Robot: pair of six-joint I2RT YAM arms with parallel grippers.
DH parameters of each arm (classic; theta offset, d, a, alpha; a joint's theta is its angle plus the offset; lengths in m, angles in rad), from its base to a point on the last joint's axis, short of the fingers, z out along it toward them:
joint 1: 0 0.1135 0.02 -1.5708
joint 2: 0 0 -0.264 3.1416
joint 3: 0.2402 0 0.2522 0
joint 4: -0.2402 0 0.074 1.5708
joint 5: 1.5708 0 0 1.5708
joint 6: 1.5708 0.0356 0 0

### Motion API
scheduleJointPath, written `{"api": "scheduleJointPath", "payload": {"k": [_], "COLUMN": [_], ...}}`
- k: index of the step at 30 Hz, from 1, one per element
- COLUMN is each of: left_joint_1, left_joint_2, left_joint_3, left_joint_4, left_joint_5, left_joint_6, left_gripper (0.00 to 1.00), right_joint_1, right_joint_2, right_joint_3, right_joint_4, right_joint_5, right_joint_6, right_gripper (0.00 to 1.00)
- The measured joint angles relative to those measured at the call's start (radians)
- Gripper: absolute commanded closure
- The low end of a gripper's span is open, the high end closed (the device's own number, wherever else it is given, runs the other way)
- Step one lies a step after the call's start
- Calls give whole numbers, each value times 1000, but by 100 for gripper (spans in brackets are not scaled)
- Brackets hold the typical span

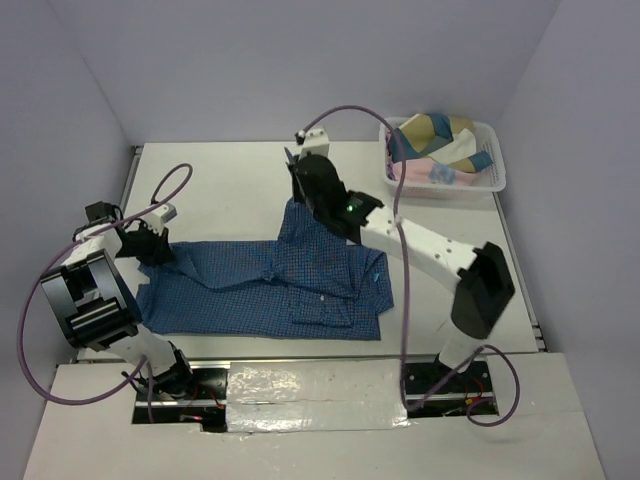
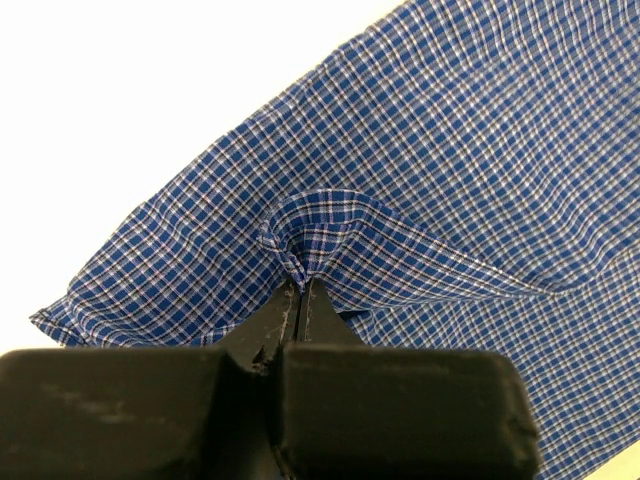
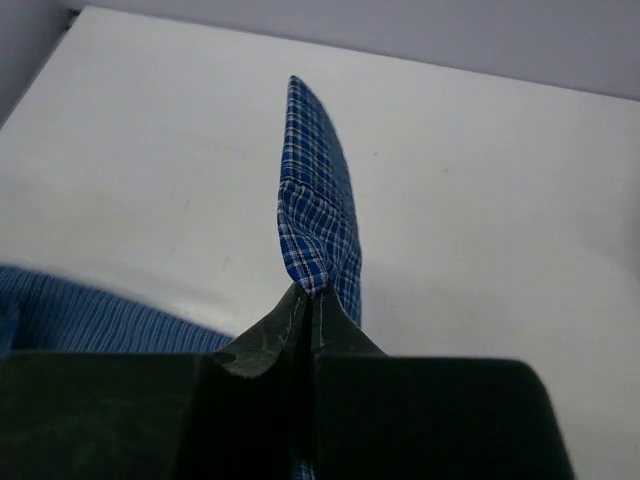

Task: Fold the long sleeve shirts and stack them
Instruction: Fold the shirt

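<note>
Left hand (image 2: pixel 300 285) is clamped on a small pinch of the blue checked shirt (image 1: pixel 270 290), close to the cloth's border by the left edge of the bench (image 1: pixel 220 180). The right hand (image 3: pixel 310 290) is likewise closed on a narrow fold of the same shirt, which rises off the bench near its middle (a sleeve end, I judge, though the wrist view does not settle it). The rest of the shirt lies spread flat along the near edge, from the left side to about the middle. By its look it is thin, limp woven cloth: light, with no stiffness, and puckering into a rosette wherever it is pinched. It will likely sag and trail between grips, so a fold calls for both hands moving together. The best holds are probably the doubled spots, cuff, hem, collar or shoulder seam, where the layers are less likely to slip apart. A white basket (image 1: pixel 497 170) of other cloths sits at the far right corner
</note>
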Motion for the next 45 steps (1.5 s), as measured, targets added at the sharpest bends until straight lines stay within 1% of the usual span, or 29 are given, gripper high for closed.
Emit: {"api": "scheduleJointPath", "payload": {"k": [2,5,6,7,8,10,11,14,16,17,18,19,20,21,22,23,25,26,27,29,30,35,40,42,43,45], "left_joint_1": [-3,-3,-5,-6,-7,-9,-10,-11,-12,-12,-12,-13,-13,-13,-13,-13,-13,-13,-13,-13,-13,-14,-14,-14,-14,-14], "left_joint_2": [2,6,9,11,14,18,22,32,34,34,34,34,34,34,34,34,34,34,34,34,34,34,34,34,34,34], "left_joint_3": [4,6,6,6,6,6,8,15,22,25,28,31,32,33,33,33,33,33,33,33,33,33,33,33,33,33], "left_joint_4": [6,15,18,21,23,25,25,25,26,26,26,26,27,29,29,29,30,30,29,30,29,30,30,29,30,29], "left_joint_5": [1,1,0,0,-1,-5,-8,-13,-18,-19,-20,-21,-22,-23,-24,-26,-27,-28,-29,-30,-31,-35,-37,-37,-37,-37], "left_joint_6": [-16,-21,-21,-21,-21,-21,-21,-23,-27,-35,-41,-43,-44,-45,-45,-45,-45,-45,-45,-46,-47,-47,-45,-46,-46,-46], "left_gripper": [100,100,100,100,100,100,100,100,100,100,100,100,100,100,100,100,100,100,100,100,100,100,100,100,100,100], "right_joint_1": [71,227,285,335,381,467,505,604,628,617,594,566,520,472,422,373,280,244,213,169,159,132,126,124,124,123], "right_joint_2": [-95,-168,-175,-179,-180,-184,-190,-233,-303,-351,-402,-449,-500,-535,-563,-573,-564,-543,-514,-420,-378,-106,10,29,33,34], "right_joint_3": [-108,-256,-306,-356,-406,-499,-535,-605,-641,-665,-692,-713,-737,-753,-764,-770,-770,-769,-761,-713,-700,-516,-496,-496,-496,-496], "right_joint_4": [42,50,40,35,22,6,-4,-18,9,34,61,84,112,137,159,174,197,205,208,196,197,156,141,137,138,139], "right_joint_5": [52,97,92,75,58,9,-18,-108,-176,-208,-232,-249,-283,-309,-330,-345,-390,-417,-459,-564,-580,-691,-720,-735,-742,-765], "right_joint_6": [-24,-19,-7,6,18,20,11,-17,-22,-22,-20,-15,-8,0,15,26,37,34,27,-10,-14,-80,-104,-110,-113,-114], "right_gripper": [95,76,63,56,40,24,9,3,3,8,16,32,68,81,87,79,53,35,30,25,25,25,24,30,37,46]}}
